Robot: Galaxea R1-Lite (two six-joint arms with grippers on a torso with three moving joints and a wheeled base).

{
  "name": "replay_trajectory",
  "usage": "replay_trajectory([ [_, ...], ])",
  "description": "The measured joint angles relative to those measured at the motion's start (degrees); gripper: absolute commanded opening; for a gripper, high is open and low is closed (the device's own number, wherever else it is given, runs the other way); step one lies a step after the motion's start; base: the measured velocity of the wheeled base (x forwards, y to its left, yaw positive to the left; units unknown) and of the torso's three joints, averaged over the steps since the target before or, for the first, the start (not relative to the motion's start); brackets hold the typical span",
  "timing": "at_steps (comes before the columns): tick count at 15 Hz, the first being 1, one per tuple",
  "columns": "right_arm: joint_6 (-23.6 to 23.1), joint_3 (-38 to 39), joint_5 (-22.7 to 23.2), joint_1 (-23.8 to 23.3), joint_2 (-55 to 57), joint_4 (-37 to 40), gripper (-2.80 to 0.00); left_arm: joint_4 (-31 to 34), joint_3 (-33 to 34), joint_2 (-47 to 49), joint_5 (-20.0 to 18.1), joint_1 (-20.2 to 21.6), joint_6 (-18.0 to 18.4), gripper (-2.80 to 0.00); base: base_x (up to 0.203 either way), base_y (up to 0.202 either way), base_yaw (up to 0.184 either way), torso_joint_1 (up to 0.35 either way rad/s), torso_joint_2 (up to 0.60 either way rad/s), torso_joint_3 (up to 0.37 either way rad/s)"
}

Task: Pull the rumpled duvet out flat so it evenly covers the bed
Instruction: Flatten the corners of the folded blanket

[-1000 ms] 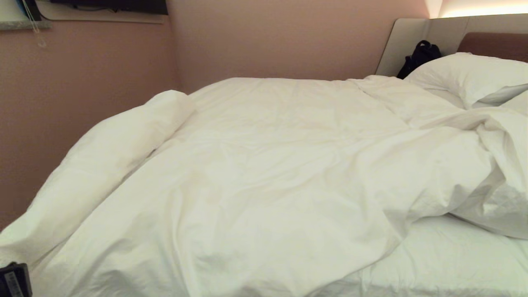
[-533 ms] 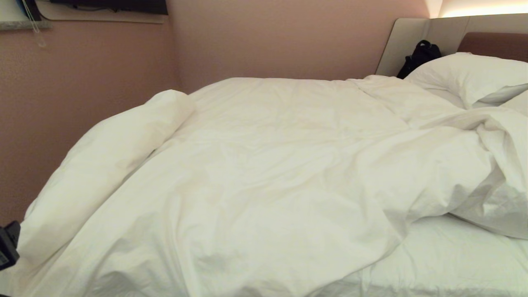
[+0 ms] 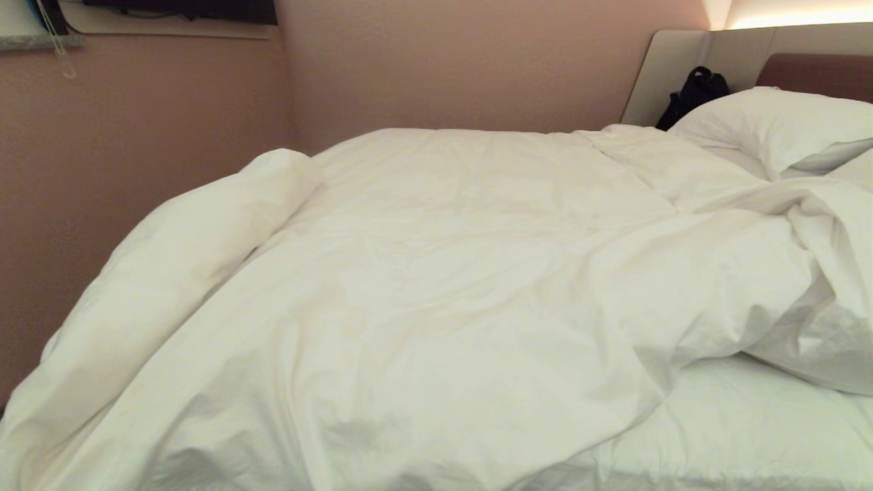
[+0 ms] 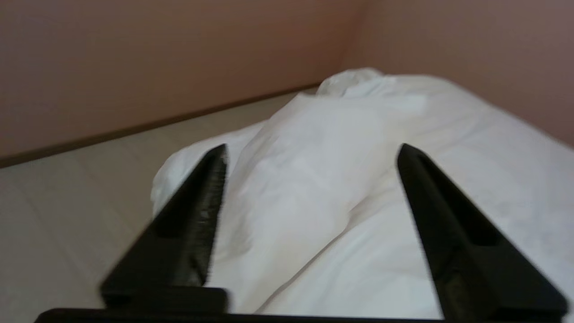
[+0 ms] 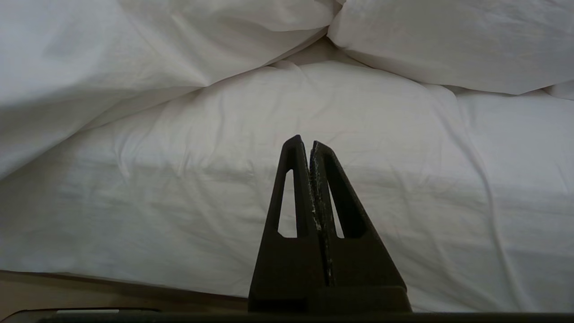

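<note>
I see duvet (image 3: 436, 293) rumpled, its rolled fold running toward far wall, left end effector (image 4: 309, 154) spread apart, only wrist view shows it, right end effector (image 5: 309, 146) pressed together.

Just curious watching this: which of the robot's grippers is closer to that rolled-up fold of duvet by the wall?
Left. The left gripper, open, points along the rolled fold; the right gripper, shut, faces the sheet near the pillows.

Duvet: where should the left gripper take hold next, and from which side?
Probably the rolled-back fold along the duvet's left edge, taken from the wall side. It lies doubled onto the duvet and bulges enough to pinch. The left gripper, fingers spread, already points along it.
</note>
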Motion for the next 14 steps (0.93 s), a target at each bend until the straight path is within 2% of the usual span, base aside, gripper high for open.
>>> replay_trajectory([
  [2,0.0,0.0,0.0,0.0,0.0,0.0,-2.80,4.1,-7.2,1.2,-0.5,0.0,-3.5,-2.80,0.000,0.000,0.000,0.000,0.00,0.000],
  [4,0.0,0.0,0.0,0.0,0.0,0.0,-2.80,8.9,-14.5,4.0,-2.5,0.2,-8.8,-2.80,0.000,0.000,0.000,0.000,0.00,0.000],
  [6,0.0,0.0,0.0,0.0,0.0,0.0,-2.80,13.6,-19.9,8.5,-4.8,0.8,-13.9,-2.80,0.000,0.000,0.000,0.000,0.00,0.000],
  [8,0.0,0.0,0.0,0.0,0.0,0.0,-2.80,15.2,-24.3,14.1,-6.1,2.4,-17.7,-2.80,0.000,0.000,0.000,0.000,0.00,0.000],
  [11,0.0,0.0,0.0,0.0,0.0,0.0,-2.80,15.6,-31.1,23.5,-6.8,7.0,-21.3,-2.80,0.000,0.000,0.000,0.000,0.00,0.000],
  [14,0.0,0.0,0.0,0.0,0.0,0.0,-2.80,15.9,-39.5,33.3,-9.3,14.9,-24.9,-2.80,0.000,0.000,0.000,0.000,0.00,0.000],
])
